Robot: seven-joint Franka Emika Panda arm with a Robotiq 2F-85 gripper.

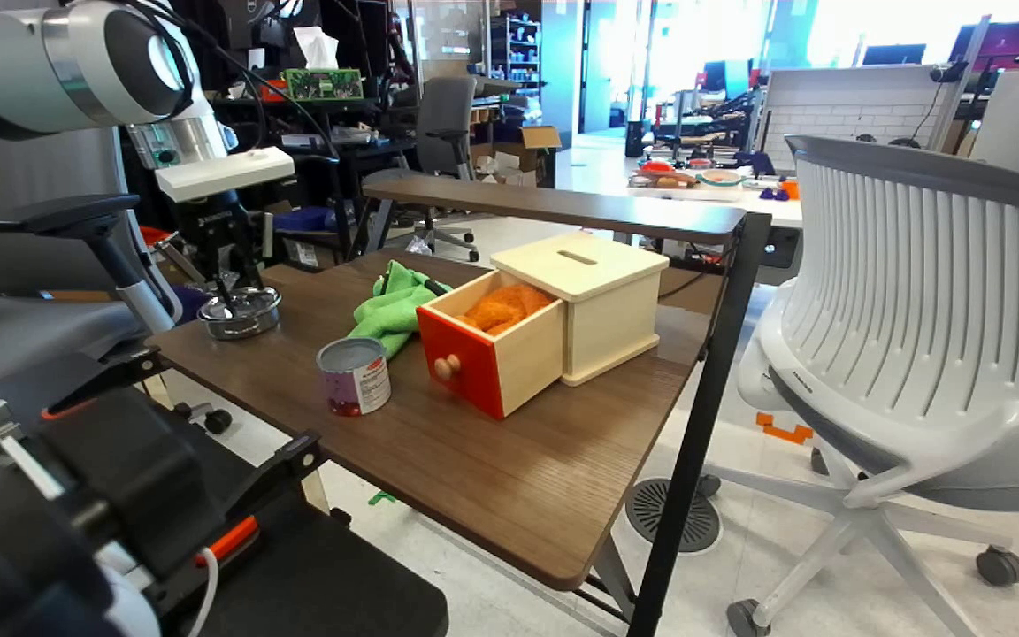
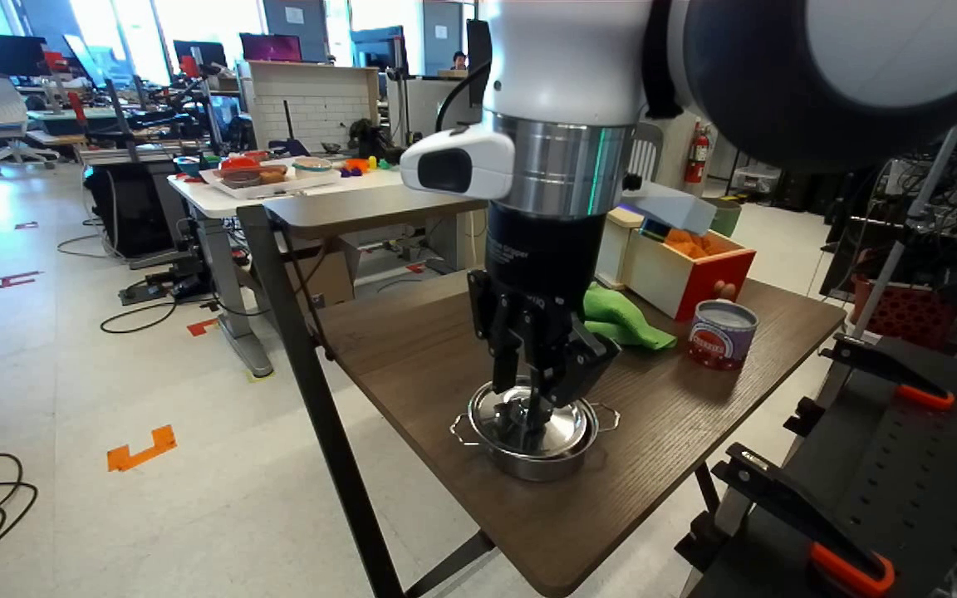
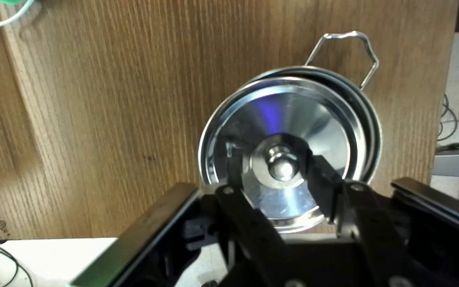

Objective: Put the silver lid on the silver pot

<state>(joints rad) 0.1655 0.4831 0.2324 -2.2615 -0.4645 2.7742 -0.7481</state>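
We see a dark brown, wood-grained table (image 1: 518,487) with a raised brown shelf (image 1: 554,202) along one edge. On the tabletop stands a pale wooden box (image 1: 614,332), its red-fronted drawer (image 1: 474,376) open. Just beside the box lies crumpled bright green fabric (image 1: 390,311); we cannot tell whether they touch. Near the box's drawer front we find an upright, grey-topped cylindrical can (image 1: 353,380), purple and red. Well apart from the box, beyond the fabric, stands a low, round, shiny metal pot (image 2: 538,470).

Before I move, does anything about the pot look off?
Yes: the lid sits off-centre on the pot. In the wrist view, a dark crescent shows at upper right between the lid's edge and the pot's rim, so it may not be fully seated.
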